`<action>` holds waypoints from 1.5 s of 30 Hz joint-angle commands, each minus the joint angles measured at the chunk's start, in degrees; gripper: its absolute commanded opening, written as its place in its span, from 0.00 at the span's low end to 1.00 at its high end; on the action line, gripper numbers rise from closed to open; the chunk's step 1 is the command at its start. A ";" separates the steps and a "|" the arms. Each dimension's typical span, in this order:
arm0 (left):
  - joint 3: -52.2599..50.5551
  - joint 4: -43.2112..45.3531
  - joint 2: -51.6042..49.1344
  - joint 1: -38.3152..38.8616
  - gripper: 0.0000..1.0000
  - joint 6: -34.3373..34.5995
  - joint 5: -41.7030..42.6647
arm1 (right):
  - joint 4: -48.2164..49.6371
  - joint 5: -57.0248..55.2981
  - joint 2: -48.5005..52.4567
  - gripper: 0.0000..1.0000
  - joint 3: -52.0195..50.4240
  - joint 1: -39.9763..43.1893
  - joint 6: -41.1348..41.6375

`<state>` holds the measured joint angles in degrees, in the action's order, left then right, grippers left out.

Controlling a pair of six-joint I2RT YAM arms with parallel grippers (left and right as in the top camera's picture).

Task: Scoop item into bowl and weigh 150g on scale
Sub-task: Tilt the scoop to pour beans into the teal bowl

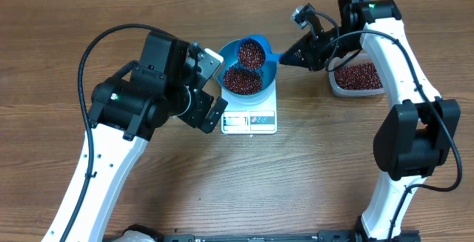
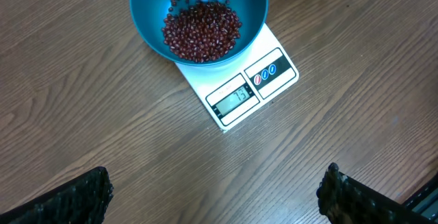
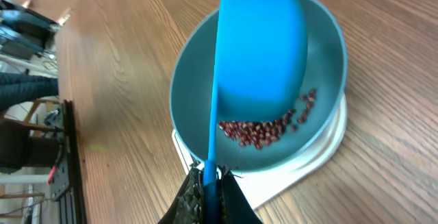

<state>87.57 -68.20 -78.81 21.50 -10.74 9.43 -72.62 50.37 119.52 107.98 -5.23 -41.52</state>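
R gripper clamped on thin handle of 1 blue plastic scoop, loaded, held over bowl. 1 round glossy blue bowl sits on 1 flat white sq. scale. Beans piled inside: tiny, rounded, dark red-brown. 1 clear tub w/ more, by R arm. L gripper spread wide, holding nothing, just beside bowl. Wood-grain table.

Dark red-brown beans, blue bowl and scoop, white scale, wood-grain table.
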 commanded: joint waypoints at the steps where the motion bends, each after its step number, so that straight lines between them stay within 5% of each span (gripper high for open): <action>1: 0.33 -0.17 -0.26 -0.11 0.99 -0.85 0.46 | 0.13 -0.44 -2.34 0.04 1.75 -0.07 -0.02; 45: 0.33 -0.17 -0.26 -0.11 1.00 -0.85 0.46 | 4.46 -13.14 -10.36 0.04 1.77 -5.11 8.39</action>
<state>87.57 -68.20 -78.81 21.50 -10.72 9.43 -68.60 37.23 111.35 107.98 -9.89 -34.54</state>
